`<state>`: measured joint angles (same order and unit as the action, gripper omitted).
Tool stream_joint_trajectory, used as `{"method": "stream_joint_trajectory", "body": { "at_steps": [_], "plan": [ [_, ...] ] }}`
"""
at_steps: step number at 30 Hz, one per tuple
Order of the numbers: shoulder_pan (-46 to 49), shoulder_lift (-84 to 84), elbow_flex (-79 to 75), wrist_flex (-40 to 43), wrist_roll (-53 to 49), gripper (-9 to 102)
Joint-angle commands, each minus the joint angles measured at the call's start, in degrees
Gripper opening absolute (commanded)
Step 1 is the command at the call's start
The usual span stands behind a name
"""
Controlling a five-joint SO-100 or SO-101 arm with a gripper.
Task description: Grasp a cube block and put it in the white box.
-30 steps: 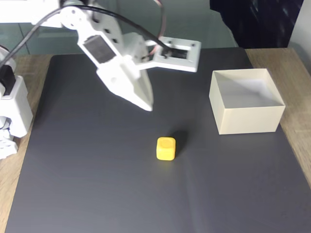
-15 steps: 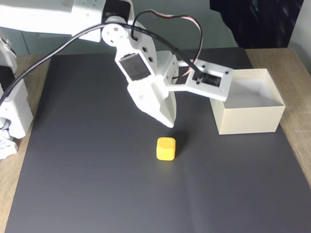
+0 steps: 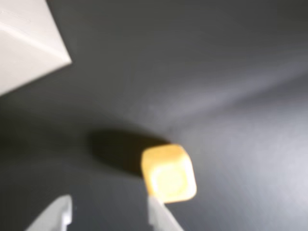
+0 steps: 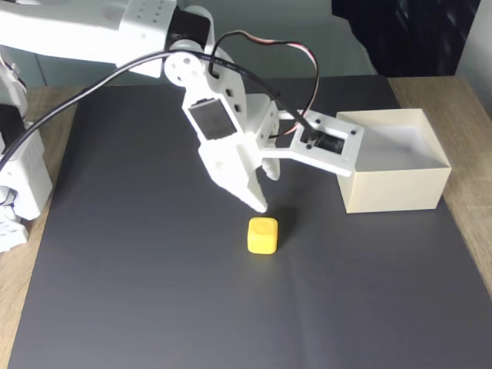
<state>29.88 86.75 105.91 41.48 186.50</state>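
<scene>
The yellow cube block (image 4: 263, 234) rests on the dark mat, left of the white box (image 4: 390, 187). My white gripper (image 4: 266, 191) hangs just above and behind the cube, apart from it, its long finger tip pointing down at the cube's far edge. In the wrist view the gripper (image 3: 109, 214) is open with bare mat between its fingertips (image 3: 158, 214). The blurred cube block (image 3: 168, 173) lies just ahead of the right fingertip there, and a corner of the white box (image 3: 26, 45) shows at the top left.
A dark grey mat (image 4: 154, 292) covers most of the wooden table (image 4: 469, 207). The arm's base (image 4: 19, 184) stands at the left edge. Black cables (image 4: 92, 81) loop above the arm. Open mat lies in front of and left of the cube.
The gripper has swung right and come down from the mat's back left to just above the cube. Its fingers have parted slightly. Cube and box have not moved.
</scene>
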Motion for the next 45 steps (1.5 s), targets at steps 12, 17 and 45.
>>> {"method": "stream_joint_trajectory", "body": {
  "at_steps": [12,17,45],
  "plan": [
    [3.25,3.69,0.35,3.08,1.49,22],
    [4.22,3.96,0.35,2.72,1.58,22],
    [8.96,-3.52,-0.70,-2.29,3.34,26]
  ]
}}
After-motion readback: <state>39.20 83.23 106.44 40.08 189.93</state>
